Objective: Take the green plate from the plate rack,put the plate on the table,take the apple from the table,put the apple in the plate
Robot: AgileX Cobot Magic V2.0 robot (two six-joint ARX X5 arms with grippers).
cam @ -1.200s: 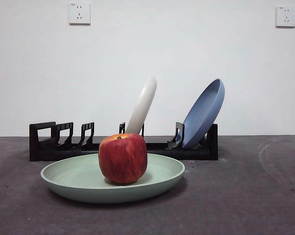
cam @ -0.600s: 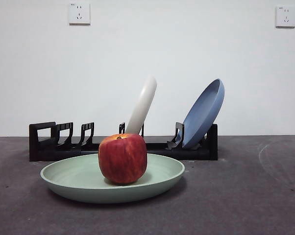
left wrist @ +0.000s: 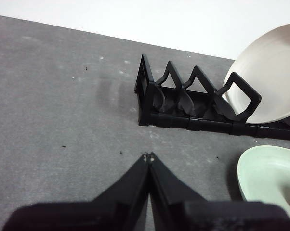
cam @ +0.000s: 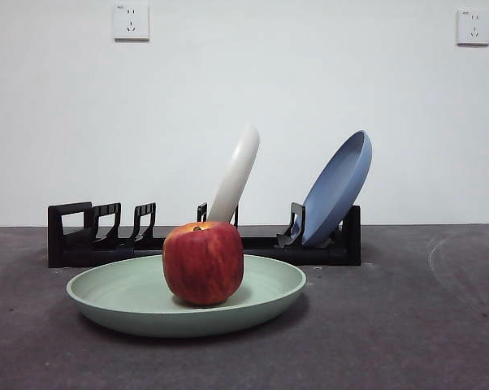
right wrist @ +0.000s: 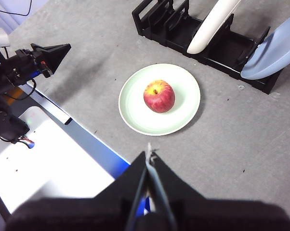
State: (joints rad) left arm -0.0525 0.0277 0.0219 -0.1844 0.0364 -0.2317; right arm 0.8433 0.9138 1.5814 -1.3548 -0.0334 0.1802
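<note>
The green plate [cam: 139, 296] lies flat on the table [cam: 407, 325] in front of the plate rack [cam: 82, 236]. The apple [cam: 203, 262] stands upright in the middle of the plate. In the right wrist view the apple [right wrist: 159, 96] sits in the plate [right wrist: 135, 101], well below and ahead of my right gripper [right wrist: 149, 153], which is shut and empty. My left gripper [left wrist: 148, 157] is shut and empty above bare table, off the rack's handle end [left wrist: 150, 96]; the plate's edge [left wrist: 260, 173] shows beside it. It also shows in the right wrist view [right wrist: 56, 50].
A cream-white plate [cam: 238, 173] and a blue plate [cam: 338, 188] lean in the rack's slots. The table's near edge and a white surface [right wrist: 48, 163] beyond it show in the right wrist view.
</note>
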